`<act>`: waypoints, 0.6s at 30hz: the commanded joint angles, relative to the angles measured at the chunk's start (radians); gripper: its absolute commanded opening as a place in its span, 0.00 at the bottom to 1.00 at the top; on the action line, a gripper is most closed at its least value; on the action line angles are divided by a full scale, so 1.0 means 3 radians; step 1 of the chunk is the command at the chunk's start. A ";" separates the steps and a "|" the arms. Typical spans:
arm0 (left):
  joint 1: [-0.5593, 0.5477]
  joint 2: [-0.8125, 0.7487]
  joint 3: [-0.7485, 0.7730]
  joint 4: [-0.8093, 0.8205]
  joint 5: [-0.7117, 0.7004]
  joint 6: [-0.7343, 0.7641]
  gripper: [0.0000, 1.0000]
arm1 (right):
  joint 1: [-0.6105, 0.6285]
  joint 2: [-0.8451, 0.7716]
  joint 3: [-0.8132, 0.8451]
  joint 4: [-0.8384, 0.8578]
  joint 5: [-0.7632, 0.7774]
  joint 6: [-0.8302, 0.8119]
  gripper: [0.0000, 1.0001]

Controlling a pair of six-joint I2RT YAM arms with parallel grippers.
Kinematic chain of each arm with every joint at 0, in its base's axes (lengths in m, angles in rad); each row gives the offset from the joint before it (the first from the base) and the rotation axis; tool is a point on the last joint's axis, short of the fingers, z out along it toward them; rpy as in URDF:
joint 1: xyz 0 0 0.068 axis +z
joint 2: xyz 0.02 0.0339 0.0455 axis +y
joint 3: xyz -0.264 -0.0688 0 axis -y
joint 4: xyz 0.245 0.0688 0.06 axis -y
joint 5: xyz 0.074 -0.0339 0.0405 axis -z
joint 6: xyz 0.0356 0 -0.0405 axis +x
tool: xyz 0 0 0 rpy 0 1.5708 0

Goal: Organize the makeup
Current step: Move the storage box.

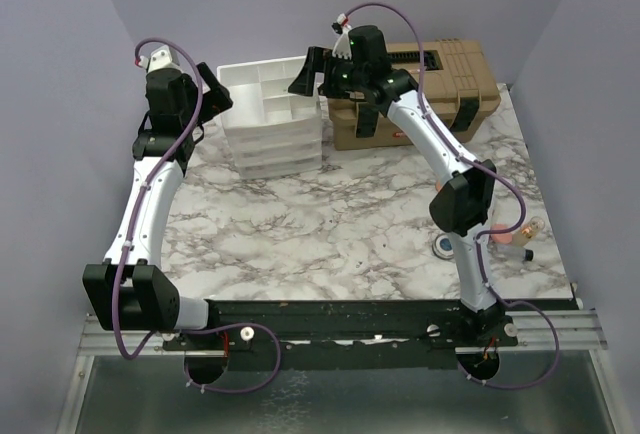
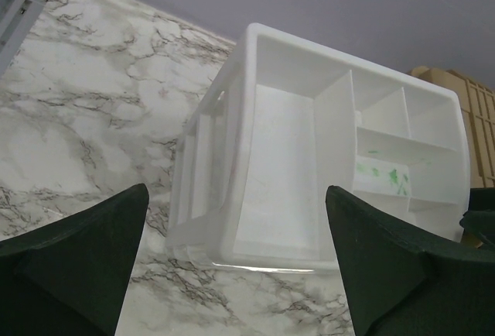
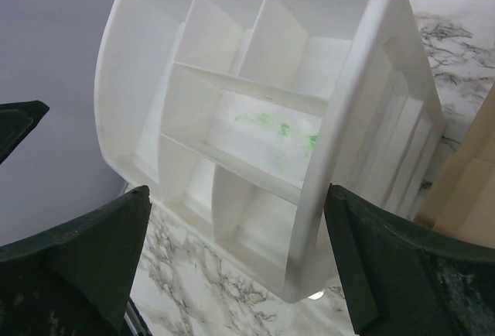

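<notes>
My left pincer point(image 2: 236, 189) and right pincer point(image 3: 236, 189) both gape wide, empty, aimed at the white drawer unit point(image 3: 255, 119). Only the overhead view shows me the makeup point(image 1: 505, 238), lying on the desk point(image 1: 300, 224) near its right edge, well apart from both.

One white plastic drawer unit point(image 1: 270, 149). One tan ribbed plastic toolbox point(image 1: 455, 74). One round blue-centred compact point(image 1: 445, 246), one pink round disc point(image 1: 503, 237), plus further small makeup pieces too tiny to count. Two black-fingered grippers: left gripper point(image 2: 236, 190), right gripper point(image 3: 237, 190).
</notes>
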 commanded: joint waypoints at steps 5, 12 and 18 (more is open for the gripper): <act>0.0013 -0.0056 0.0005 0.0184 0.0216 -0.0094 0.99 | 0.0007 0.0056 -0.0038 0.0213 -0.0307 -0.0029 1.00; 0.0013 0.0004 -0.0038 0.0205 0.0053 -0.0175 0.99 | 0.0007 0.0107 -0.0007 0.0190 -0.0441 0.0002 1.00; 0.0013 0.0315 0.0106 0.0211 0.0665 -0.0160 0.99 | 0.0004 0.0181 -0.0024 0.0198 -0.0604 0.0080 1.00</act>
